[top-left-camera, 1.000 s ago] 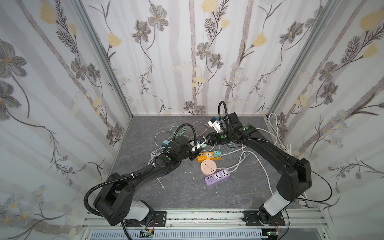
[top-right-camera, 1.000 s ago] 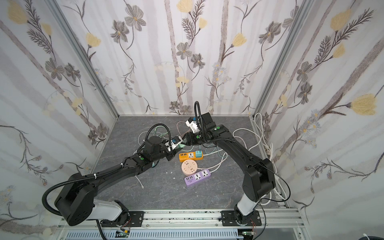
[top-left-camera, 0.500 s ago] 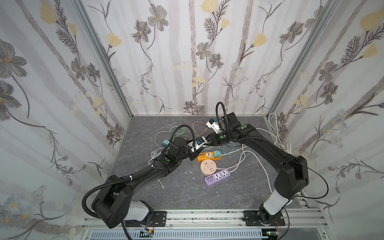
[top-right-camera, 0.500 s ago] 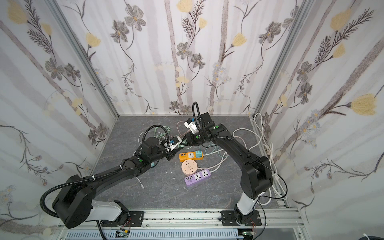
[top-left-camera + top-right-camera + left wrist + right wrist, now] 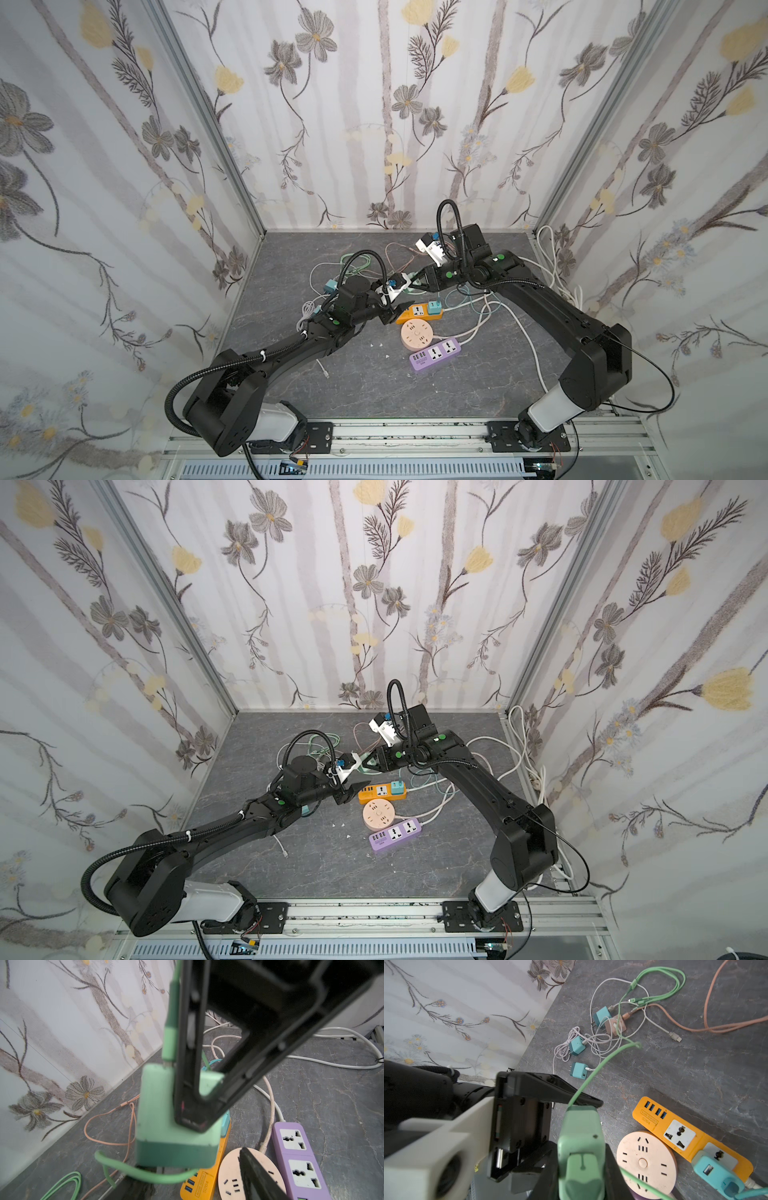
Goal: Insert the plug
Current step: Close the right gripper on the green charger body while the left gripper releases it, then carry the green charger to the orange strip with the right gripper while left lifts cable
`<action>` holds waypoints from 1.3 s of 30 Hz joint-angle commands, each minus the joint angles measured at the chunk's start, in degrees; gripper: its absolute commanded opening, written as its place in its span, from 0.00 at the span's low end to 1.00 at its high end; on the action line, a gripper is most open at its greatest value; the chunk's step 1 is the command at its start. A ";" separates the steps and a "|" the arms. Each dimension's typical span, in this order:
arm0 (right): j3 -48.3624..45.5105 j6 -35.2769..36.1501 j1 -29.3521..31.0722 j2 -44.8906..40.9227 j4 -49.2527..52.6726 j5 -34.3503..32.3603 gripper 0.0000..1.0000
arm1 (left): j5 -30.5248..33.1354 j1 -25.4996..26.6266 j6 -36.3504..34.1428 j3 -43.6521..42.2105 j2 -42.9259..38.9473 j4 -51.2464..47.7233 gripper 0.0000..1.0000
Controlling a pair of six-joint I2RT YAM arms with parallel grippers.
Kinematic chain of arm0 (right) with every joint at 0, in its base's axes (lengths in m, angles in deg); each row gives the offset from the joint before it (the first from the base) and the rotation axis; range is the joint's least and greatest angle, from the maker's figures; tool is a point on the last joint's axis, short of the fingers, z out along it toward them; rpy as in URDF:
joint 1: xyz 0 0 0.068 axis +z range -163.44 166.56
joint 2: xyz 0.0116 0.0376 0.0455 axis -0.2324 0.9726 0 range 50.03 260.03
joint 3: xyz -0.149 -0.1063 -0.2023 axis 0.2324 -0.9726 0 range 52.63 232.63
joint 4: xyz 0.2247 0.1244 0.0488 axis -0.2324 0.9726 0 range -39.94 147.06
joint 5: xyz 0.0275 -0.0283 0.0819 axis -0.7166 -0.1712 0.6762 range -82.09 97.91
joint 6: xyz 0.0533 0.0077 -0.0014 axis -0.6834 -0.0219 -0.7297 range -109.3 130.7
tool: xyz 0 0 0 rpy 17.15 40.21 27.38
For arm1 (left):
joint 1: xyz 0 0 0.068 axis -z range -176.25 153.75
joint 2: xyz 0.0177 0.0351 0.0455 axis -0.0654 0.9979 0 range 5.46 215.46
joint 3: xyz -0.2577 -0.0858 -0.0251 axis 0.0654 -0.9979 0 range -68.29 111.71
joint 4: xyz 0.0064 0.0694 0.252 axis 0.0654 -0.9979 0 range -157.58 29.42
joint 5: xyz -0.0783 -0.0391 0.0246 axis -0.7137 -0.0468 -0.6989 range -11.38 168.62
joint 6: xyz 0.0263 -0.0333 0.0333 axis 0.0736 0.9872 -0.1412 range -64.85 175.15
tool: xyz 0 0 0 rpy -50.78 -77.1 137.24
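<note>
**Both top views:** left gripper [image 5: 403,300] and right gripper [image 5: 415,283] meet tip to tip, raised just behind the orange power strip [image 5: 419,312]. The round pink socket [image 5: 377,814] and purple strip [image 5: 395,833] lie nearer the arm bases.

**Left wrist:** green plug [image 5: 164,1126], off the floor, pinched between the right gripper's black fingers [image 5: 191,1105]. Its green cable [image 5: 145,1176] loops beneath.

**Right wrist:** the plug [image 5: 581,1136] is clamped in the right gripper. The left gripper's jaws are spread wide, with one finger [image 5: 550,1093] by the plug's far end. A teal charger [image 5: 714,1172] sits in the orange strip.
</note>
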 commanded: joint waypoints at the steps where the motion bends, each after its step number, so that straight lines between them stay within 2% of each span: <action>1: -1.63 3.16 -0.07 -2.84 -7.15 -2.56 0.00 | 0.80 -0.99 9.07 -2.20 -1.11 5.34 0.74; 2: -2.33 3.70 -0.07 -3.82 -8.15 -4.12 0.00 | 1.53 -1.76 12.89 -2.55 -1.50 6.03 0.79; 4: -3.13 5.30 -0.07 -5.38 -9.41 -4.97 0.00 | 2.02 -3.26 19.21 -2.15 -1.96 5.97 0.83; 6: -3.58 6.36 -0.07 -6.49 -10.32 -4.49 0.00 | 2.02 -3.67 20.89 -1.91 -1.93 5.51 0.84; 8: -3.44 6.50 -0.01 -7.18 -10.91 -4.03 0.00 | 3.84 -3.54 18.44 -2.85 -1.55 6.45 0.85; 12: -3.15 6.23 -0.07 -7.59 -11.76 -0.49 0.00 | 11.22 -3.20 8.98 -5.82 -0.11 10.67 0.91; 17: -3.41 7.29 -0.02 -9.87 -11.82 4.17 0.00 | 17.32 -3.14 1.00 -2.74 4.05 9.66 0.85; 21: -3.50 7.99 0.03 -10.23 -11.11 4.73 0.00 | 19.96 -4.31 0.47 -2.42 8.08 17.23 0.82; 26: -3.54 8.39 0.01 -10.47 -10.91 7.02 0.00 | 19.72 -4.59 1.05 0.52 12.77 20.08 0.77; 28: -3.59 8.60 0.02 -10.57 -10.58 7.24 0.00 | 21.05 -4.63 1.16 0.97 14.34 23.38 0.72; 32: -4.18 10.00 0.04 -11.69 -10.26 8.64 0.00 | 27.54 -5.87 1.46 4.17 18.14 25.22 0.50; 35: -4.79 12.15 0.04 -13.21 -9.82 10.15 0.00 | 27.99 -7.27 1.12 6.72 20.74 25.67 0.39; 37: -5.21 13.87 0.02 -14.31 -9.31 10.61 0.00 | 28.41 -8.68 1.32 8.42 21.61 25.75 0.24; 39: -5.95 15.17 -0.07 -15.75 -9.34 10.31 0.00 | 28.86 -10.88 2.58 10.56 21.77 25.42 0.03</action>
